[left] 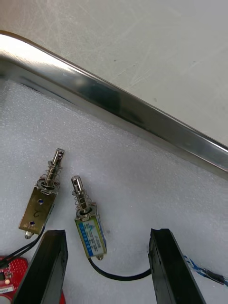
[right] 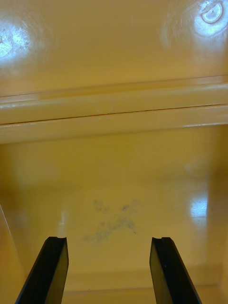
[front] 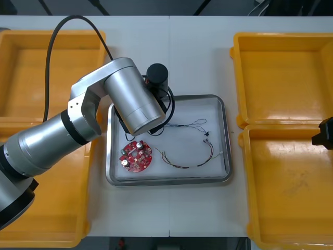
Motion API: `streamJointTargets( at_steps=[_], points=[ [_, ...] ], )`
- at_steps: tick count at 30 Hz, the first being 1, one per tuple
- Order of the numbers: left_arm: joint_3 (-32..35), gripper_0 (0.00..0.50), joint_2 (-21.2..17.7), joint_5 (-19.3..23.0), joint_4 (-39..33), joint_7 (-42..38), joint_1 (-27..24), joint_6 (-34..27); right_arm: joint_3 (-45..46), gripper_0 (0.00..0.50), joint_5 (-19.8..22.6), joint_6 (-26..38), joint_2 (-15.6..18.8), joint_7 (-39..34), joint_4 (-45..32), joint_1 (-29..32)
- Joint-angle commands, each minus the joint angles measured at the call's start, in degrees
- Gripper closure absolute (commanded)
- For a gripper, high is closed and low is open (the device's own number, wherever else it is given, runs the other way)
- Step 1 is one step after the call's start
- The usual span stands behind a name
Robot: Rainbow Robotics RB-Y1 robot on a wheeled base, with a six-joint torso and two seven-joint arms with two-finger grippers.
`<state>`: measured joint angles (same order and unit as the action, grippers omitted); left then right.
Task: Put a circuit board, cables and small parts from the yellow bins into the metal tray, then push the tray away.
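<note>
The metal tray (front: pixel 227 151), white inside, lies at the table's middle. In it are a round red circuit board (front: pixel 136 155), a multi-wire cable (front: pixel 193 159) and a thin black cable (front: pixel 188 124). My left arm (front: pixel 136 102) reaches over the tray's far left corner and hides what lies below it. My left gripper (left: pixel 109 266) is open just above the white liner. One small metal part (left: pixel 88 227) lies between its fingers, and a second small metal part (left: pixel 42 203) lies beside it. My right gripper (right: pixel 109 270) hangs open over a bare yellow bin floor (right: pixel 114 199).
Two yellow bins (front: pixel 36 73) (front: pixel 52 208) stand left of the tray and two more (front: pixel 281 67) (front: pixel 291 192) to its right. The tray's shiny rim (left: pixel 118 102) runs just beyond the left fingers. A blue and white cable (left: pixel 205 272) lies by one finger.
</note>
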<state>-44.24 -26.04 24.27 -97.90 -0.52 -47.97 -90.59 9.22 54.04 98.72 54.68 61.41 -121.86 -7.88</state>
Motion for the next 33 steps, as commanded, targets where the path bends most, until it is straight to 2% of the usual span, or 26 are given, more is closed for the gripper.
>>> streamJointTargets(
  at_steps=[1, 5, 6, 7, 12, 18, 22, 28, 33],
  points=[
    [1.70, 0.000, -2.78, 2.80, -6.25, 4.39, -3.18, -5.74, 1.59, 0.000, 0.10, -0.37, -0.37, 2.75, -1.53, 0.58],
    [5.04, 0.000, -5.16, 8.25, -9.59, 5.09, -6.25, -8.47, 1.59, 0.000, 0.10, -0.37, -0.37, 2.75, -1.53, 0.58],
    [5.04, 0.000, -5.16, 8.25, -9.59, 5.09, -6.25, -8.47, 1.59, 0.000, 0.10, -0.37, -0.37, 2.75, -1.53, 0.58],
    [8.03, 0.000, -6.04, 10.80, -10.91, 5.53, -6.78, -9.70, 1.59, 0.000, 0.10, -0.37, -0.37, 2.75, -1.53, 0.58],
    [13.74, 0.000, -8.32, 14.23, -13.46, 8.87, -6.87, -11.63, 1.59, 0.000, 0.10, -0.37, -0.37, 2.75, -1.53, 0.58],
    [21.56, 0.000, -15.26, 20.73, -17.06, 17.39, -6.87, -17.87, 1.59, 0.000, 0.10, -0.37, -0.37, 2.75, -1.53, 0.58],
    [24.73, 0.000, -16.85, 23.02, -17.24, 24.25, -6.78, -18.93, 1.59, 0.000, 0.10, -0.37, -0.37, 2.75, -1.53, 0.58],
    [27.80, 0.000, -21.68, 25.83, -17.77, 33.21, -5.02, -19.41, 1.59, 0.000, 0.10, -0.37, -0.37, 2.75, -1.53, 0.58],
    [33.52, 0.000, -27.57, 29.43, -17.77, 41.56, 0.16, -17.34, 1.59, 0.000, 0.10, -0.37, -0.37, 2.75, -1.53, 0.58]
  ],
)
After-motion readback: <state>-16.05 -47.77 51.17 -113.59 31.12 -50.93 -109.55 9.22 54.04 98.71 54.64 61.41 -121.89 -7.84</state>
